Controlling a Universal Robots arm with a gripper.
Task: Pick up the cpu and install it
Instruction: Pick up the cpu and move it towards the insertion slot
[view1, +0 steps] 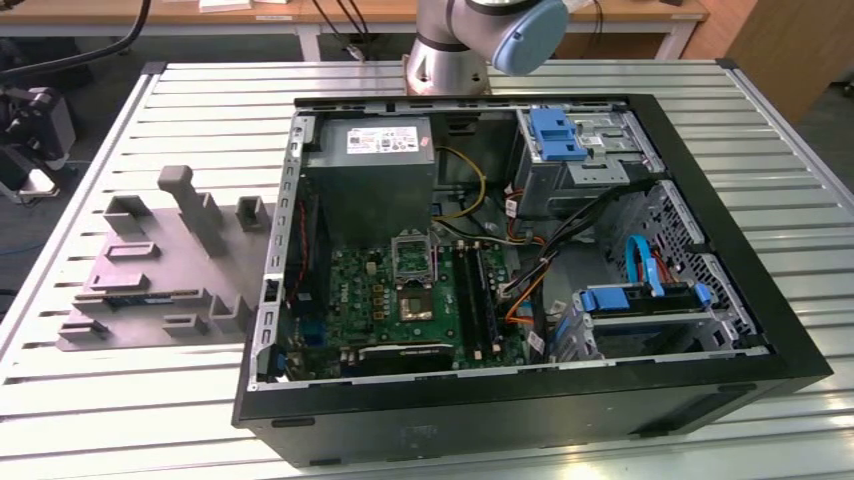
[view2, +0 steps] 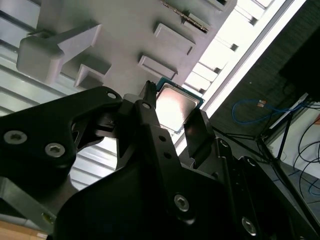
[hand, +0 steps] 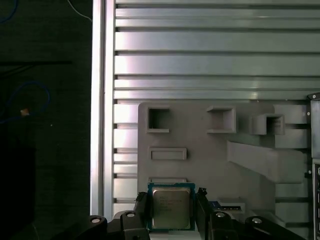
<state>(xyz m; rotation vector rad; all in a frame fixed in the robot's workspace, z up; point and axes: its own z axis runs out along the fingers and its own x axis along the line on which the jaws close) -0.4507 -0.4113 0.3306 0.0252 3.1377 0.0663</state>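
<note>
Silvery-grey cpu (hand: 171, 207) w/ green edge; black gripper (hand: 171, 197); plain grey tray (hand: 200, 135); silver ribbed table (hand: 200, 50). Green motherboard (view1: 400, 295), black PC case (view1: 534, 400), blue clips (view1: 557, 133).

Bright, even overhead light. Second wrist view: worktop (view2: 235, 35) slats blown out, glare on cpu (view2: 175, 107) lid, dark foreground soft. Exterior view: computer case (view1: 534, 420) interior shadowed.

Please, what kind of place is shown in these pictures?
Probably a robotics laboratory or test workshop: an open desktop computer case lies on a slatted metal table, the robot arm's base stands beside it, and a wooden desk runs along the background.
</note>
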